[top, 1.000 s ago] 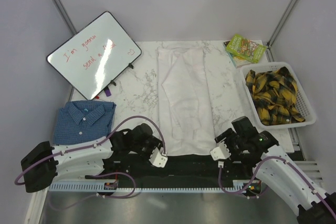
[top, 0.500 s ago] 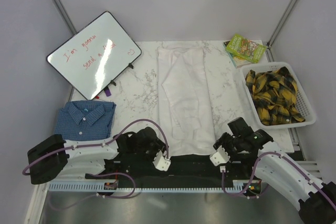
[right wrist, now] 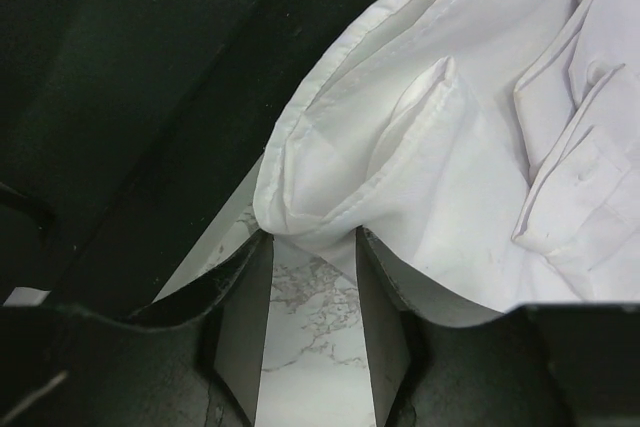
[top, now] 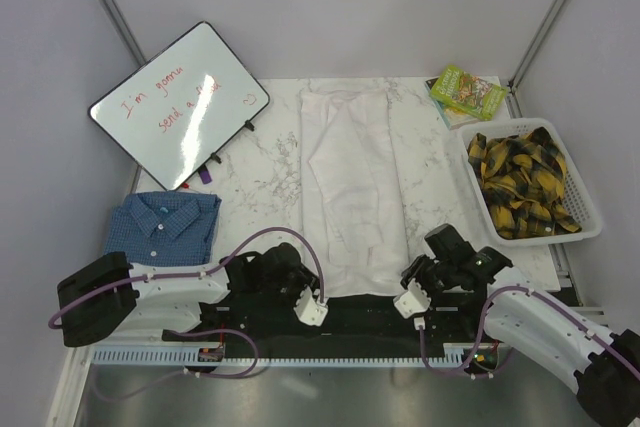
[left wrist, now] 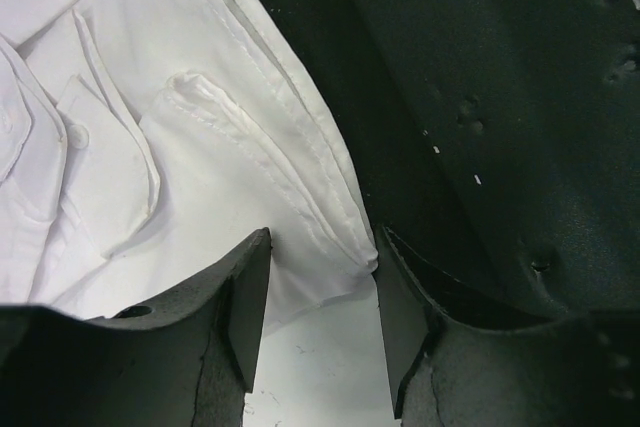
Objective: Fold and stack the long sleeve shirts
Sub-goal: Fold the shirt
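The plain white long sleeve shirt lies folded into a long strip down the middle of the marble table. The blue checked shirt lies folded at the near left. My left gripper is open at the white shirt's near left hem corner, which sits between its fingertips in the left wrist view. My right gripper is open at the near right hem corner. There the cloth bunches just at its fingertips.
A whiteboard leans at the far left. A white basket with yellow plaid cloth stands at the right, and a green book lies behind it. A black strip runs along the near table edge under both grippers.
Both grippers have moved slightly inward to the white shirt's near hem corners. The shirts have not moved.
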